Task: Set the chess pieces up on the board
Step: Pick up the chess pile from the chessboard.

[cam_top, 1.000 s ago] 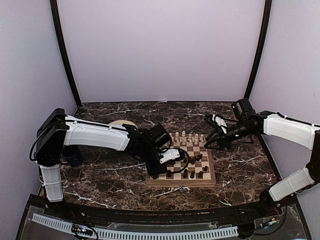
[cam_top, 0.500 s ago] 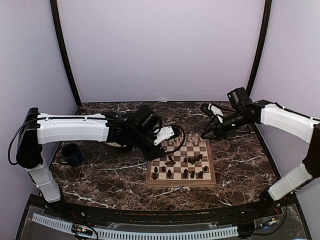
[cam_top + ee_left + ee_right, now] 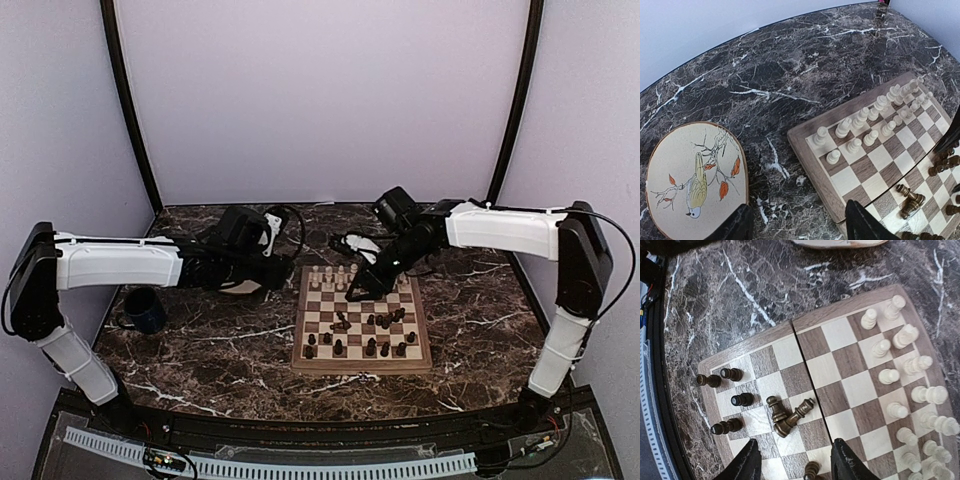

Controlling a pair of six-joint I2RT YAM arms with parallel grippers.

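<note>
The board (image 3: 360, 366) lies in the middle of the marble table. Pale chess pieces (image 3: 338, 276) stand in two rows along its far side, and dark chess pieces (image 3: 372, 346) stand scattered on its near half. Two dark pieces (image 3: 787, 415) lie tipped over together near the board's centre. My right gripper (image 3: 358, 292) hangs over the board, open, and a dark piece shows between its fingers (image 3: 747, 460), just beside the fallen pair. My left gripper (image 3: 272, 268) is off the board's left edge, open and empty, above the bare marble between the plate (image 3: 690, 180) and the board (image 3: 810, 160).
The round cream plate (image 3: 243, 287) with a bird painted on it lies left of the board, partly under my left arm. A dark blue mug (image 3: 145, 310) stands at the far left. Purple walls close in the table's back and sides.
My left gripper has pulled back from the board to the left, towards the plate, and has opened. My right arm has swung in from the right to above the board's centre.
</note>
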